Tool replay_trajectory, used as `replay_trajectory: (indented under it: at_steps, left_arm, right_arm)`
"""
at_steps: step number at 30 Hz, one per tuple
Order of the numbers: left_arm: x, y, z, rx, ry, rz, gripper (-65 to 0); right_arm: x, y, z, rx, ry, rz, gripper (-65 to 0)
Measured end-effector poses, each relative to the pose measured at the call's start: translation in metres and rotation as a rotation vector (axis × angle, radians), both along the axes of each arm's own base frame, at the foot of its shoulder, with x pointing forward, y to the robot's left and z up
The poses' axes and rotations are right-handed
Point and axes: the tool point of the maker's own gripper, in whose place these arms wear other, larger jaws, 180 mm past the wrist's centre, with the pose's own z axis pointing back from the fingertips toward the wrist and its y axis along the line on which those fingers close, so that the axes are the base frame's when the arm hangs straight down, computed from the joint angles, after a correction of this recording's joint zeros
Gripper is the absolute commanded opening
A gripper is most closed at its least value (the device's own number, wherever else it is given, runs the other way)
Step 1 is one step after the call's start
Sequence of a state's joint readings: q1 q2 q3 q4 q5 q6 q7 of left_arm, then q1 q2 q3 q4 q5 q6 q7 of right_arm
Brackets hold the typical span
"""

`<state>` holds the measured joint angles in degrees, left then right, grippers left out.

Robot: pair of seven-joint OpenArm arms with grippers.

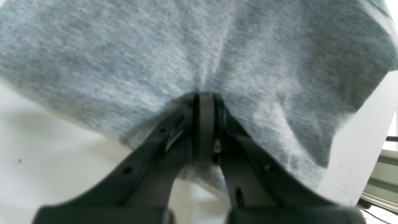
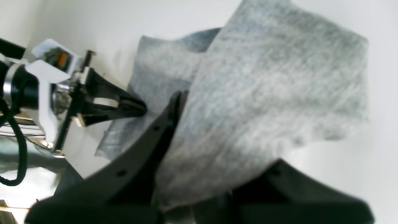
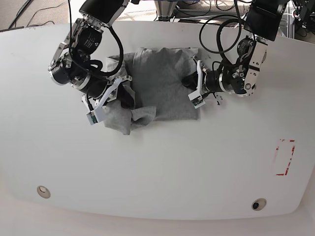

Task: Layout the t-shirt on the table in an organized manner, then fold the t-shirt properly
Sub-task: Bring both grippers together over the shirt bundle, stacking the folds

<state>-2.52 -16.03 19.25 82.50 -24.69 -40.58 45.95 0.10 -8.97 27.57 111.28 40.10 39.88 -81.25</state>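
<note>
Heather-grey, soft and floppy, the t-shirt (image 3: 157, 86) lies rumpled mid-table (image 3: 157, 167), the left gripper (image 1: 203, 102) and right gripper (image 2: 186, 99) each clamped on its cloth; hems and shoulders look best to grasp.

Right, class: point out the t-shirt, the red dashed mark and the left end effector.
t-shirt (image 3: 162, 86), base view, middle of its back panel.
red dashed mark (image 3: 285, 157), base view, its right side.
left end effector (image 1: 204, 102), left wrist view, closed fingertips.

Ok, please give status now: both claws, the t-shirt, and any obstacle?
Left claw shut on t-shirt edge. Right claw shut on fabric too. Shirt bunched on table, not yet flat. No obstacle seen.
</note>
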Motion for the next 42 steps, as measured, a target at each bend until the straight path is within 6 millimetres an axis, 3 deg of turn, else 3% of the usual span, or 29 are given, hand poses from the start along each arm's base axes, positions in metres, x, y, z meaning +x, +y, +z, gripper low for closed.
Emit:
replay_trajectory:
  at_steps: [9, 21, 32, 38, 42]
  left_arm:
    - [0.000, -0.001, 0.000, -0.001, 0.000, -0.001, -64.4]
    - [0.000, -0.001, 0.000, -0.002, 0.001, -0.001, -64.4]
    - [0.000, -0.001, 0.000, -0.003, 0.000, -0.001, -64.4]
    - [0.000, -0.001, 0.000, -0.002, 0.001, -0.001, -64.4]
    - [-0.001, -0.001, 0.000, -0.002, 0.002, -0.001, -64.4]
  right_arm:
    - [-0.008, 0.034, -0.001, 0.000, 0.003, 0.116, -65.0]
    - [-0.021, 0.059, -0.005, 0.003, 0.016, 0.201, -65.0]
    - [-0.023, 0.083, 0.002, 0.018, -0.016, 0.271, -65.0]
    - [-0.022, 0.092, -0.005, 0.067, -0.002, 0.280, -65.0]
    - [-0.028, 0.117, -0.013, 0.110, 0.018, 0.337, -65.0]
